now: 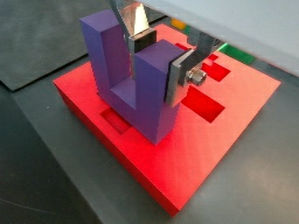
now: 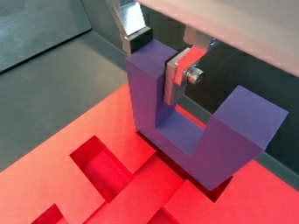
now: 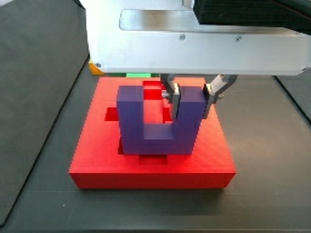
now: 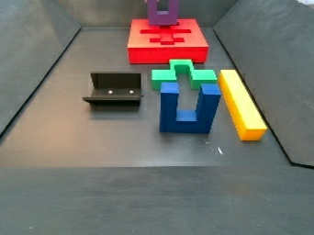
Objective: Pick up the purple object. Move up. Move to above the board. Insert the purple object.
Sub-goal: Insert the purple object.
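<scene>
While the gripper (image 1: 158, 63) clamps one prong of the purple object (image 3: 158, 123), base down on the board (image 3: 91, 164), watch alignment; a skewed base may jam at the recess's 6 o'clock edge.

Claw (image 2: 158, 63) grips purple object (image 2: 187, 122) over board (image 2: 70, 188).

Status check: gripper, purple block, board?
Gripper over the board, shut on one prong of the purple block. Block upright, prongs up, base on the board at the recesses. Nothing in the way.
</scene>
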